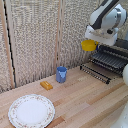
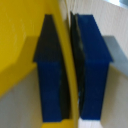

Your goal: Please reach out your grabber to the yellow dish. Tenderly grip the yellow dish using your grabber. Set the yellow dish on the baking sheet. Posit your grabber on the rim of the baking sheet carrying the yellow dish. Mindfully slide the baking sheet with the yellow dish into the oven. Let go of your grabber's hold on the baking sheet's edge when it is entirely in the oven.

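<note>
The claw (image 1: 90, 42) is clenched on the rim of the yellow bowl (image 1: 88, 45). In the wrist view the two blue-tipped fingers (image 2: 52, 85) stand on either side of the thin yellow wall (image 2: 67, 60), one inside the bowl and one outside. The bowl hangs in the air, clear of the table (image 1: 85, 100), just beside the near end of the dark rack (image 1: 107, 62) that projects from the oven (image 1: 120, 47) at the exterior view's right.

Step in hand, as judged: carry the bowl over the rack and set it down.
- Keep the bowl level; a rim grip allows it to swing or tilt.
- Centre it over the bars, away from the rack edge, so the edge remains free for the later push.
- Lower until the base rests on the bars before releasing. A drop could make the bowl skid on the thin bars.

Containers: whether the bowl holds anything cannot be seen from either view. The blue cup (image 1: 61, 74) stands upright on the table; its contents are not visible. The white floral plate (image 1: 31, 111) carries nothing. A small orange block (image 1: 46, 85) lies between cup and plate.
</note>
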